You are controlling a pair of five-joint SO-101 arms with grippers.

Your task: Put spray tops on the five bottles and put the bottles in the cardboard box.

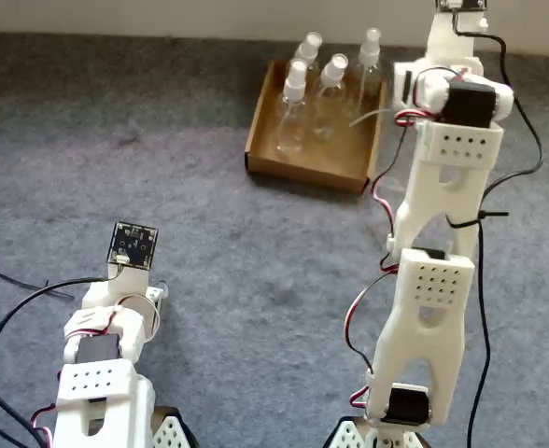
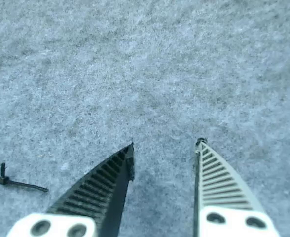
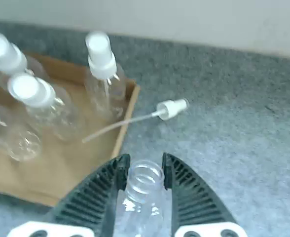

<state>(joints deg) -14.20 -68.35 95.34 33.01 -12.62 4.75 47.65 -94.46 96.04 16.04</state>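
When taken from the high view, shows four capped bottles (image 1: 294, 107) upright inside the cardboard box (image 1: 302, 171), with the right arm (image 1: 452, 159) stretched just beside that box.

From the left wrist view, finds the left gripper (image 2: 165, 143) parted and empty over carpet (image 2: 145, 59), well apart from the box and likely too far to steady anything.

From the right wrist view, catches the right gripper (image 3: 144, 156) pinching the neck of an uncapped bottle (image 3: 144, 180) just beside the box, with a spray top (image 3: 172, 108) lying near, its tube over the box wall. Risks slipping on smooth plastic, or boxing it topless.

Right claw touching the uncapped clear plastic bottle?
Touching. Right wrist view: the right claw grips the neck of the uncapped clear plastic bottle on both sides.
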